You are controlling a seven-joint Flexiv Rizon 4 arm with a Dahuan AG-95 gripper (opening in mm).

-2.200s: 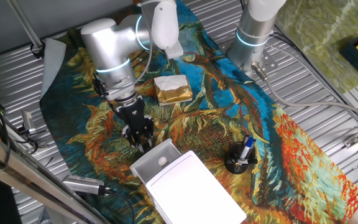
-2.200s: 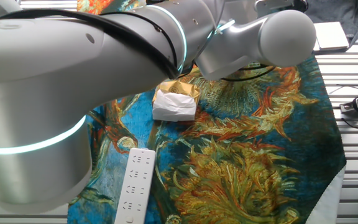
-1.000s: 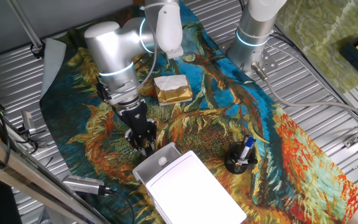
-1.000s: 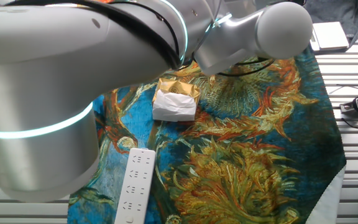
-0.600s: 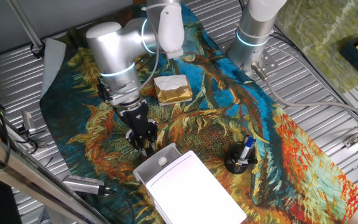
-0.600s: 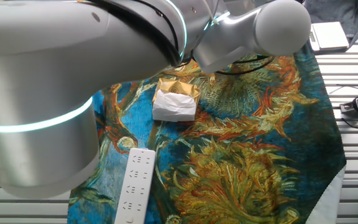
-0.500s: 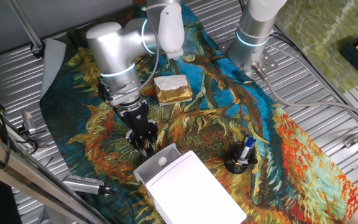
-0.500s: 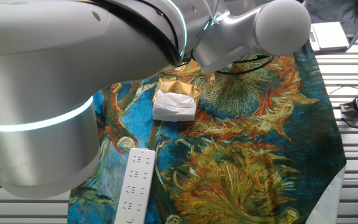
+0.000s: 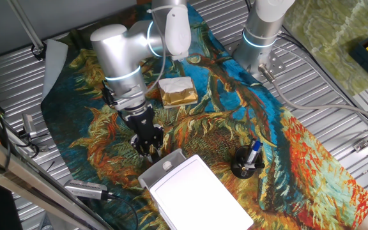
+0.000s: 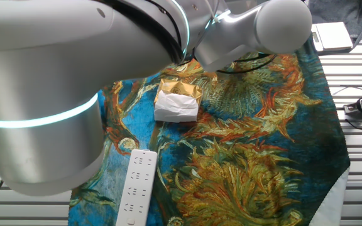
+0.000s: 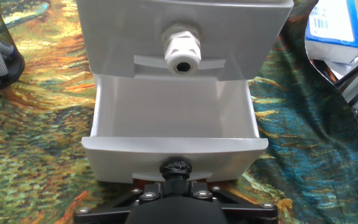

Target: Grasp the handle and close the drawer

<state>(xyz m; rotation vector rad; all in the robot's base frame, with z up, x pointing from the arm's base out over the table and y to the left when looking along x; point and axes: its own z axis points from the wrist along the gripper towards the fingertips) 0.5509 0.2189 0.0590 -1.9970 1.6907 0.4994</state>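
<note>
The arm is angled steeply down, with the gripper (image 9: 149, 150) set at the front wall of the drawer (image 11: 173, 116), which is pulled out of the white box (image 9: 193, 191). The jaws appear pinched on the handle (image 11: 175, 167), though partly hidden.

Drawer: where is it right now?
In the hand view the drawer sits centre frame, pulled out of the white box, its front edge against the gripper; in one fixed view it's near the cloth's front edge.
</note>
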